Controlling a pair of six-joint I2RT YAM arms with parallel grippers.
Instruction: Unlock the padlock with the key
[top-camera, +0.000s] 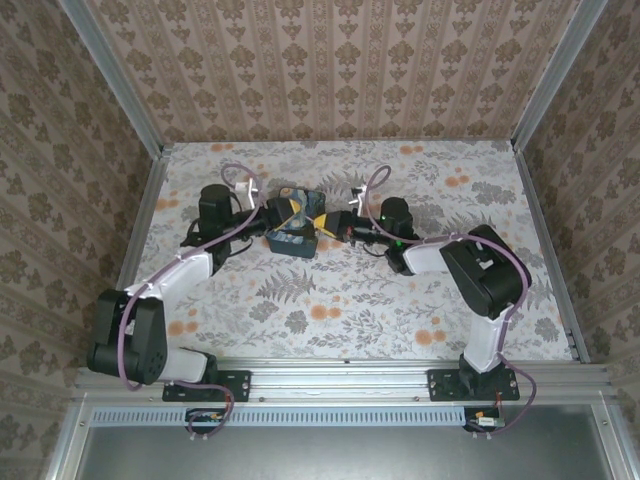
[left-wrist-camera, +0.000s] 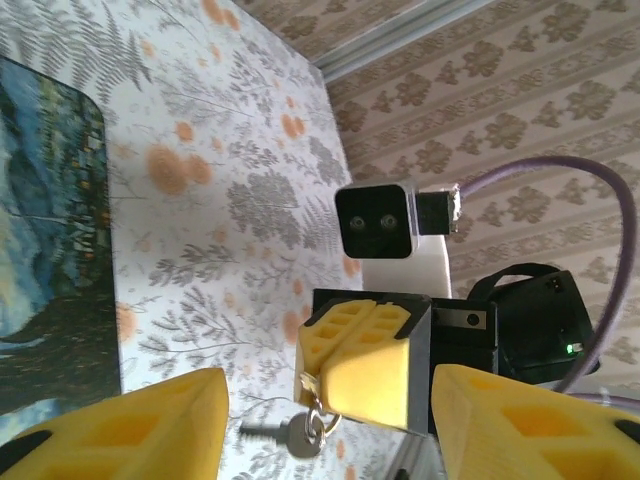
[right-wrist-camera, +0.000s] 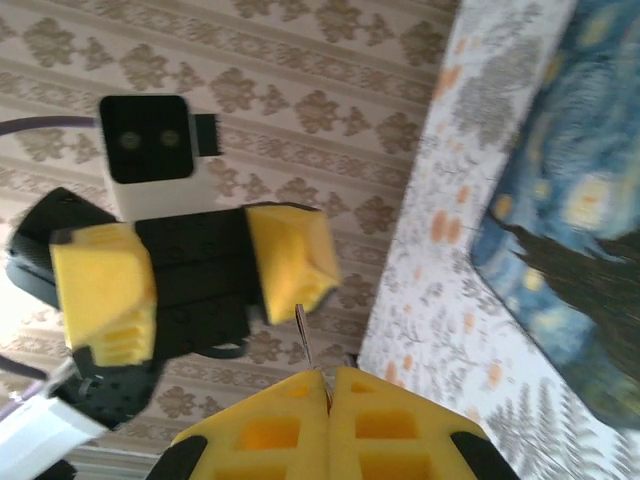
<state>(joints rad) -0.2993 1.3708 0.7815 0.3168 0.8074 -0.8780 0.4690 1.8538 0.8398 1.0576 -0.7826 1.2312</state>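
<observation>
My right gripper (right-wrist-camera: 330, 388) is shut on a small silver key (right-wrist-camera: 302, 335), whose thin blade sticks out past the fingertips toward the left gripper (right-wrist-camera: 200, 275). In the left wrist view the right gripper (left-wrist-camera: 322, 385) hangs between my wide-open yellow fingers (left-wrist-camera: 150, 425), and a key ring with the silver key (left-wrist-camera: 285, 437) dangles below it. My left gripper (left-wrist-camera: 330, 410) is open and holds nothing. From above, the left gripper (top-camera: 285, 208) and the right gripper (top-camera: 322, 222) meet tip to tip over the blue box.
A shallow blue box with a starry-night print (top-camera: 292, 238) lies on the floral table (top-camera: 330, 300) under both grippers; the box (left-wrist-camera: 50, 230) fills the left of the left wrist view. Patterned walls (top-camera: 330, 60) enclose the table on three sides.
</observation>
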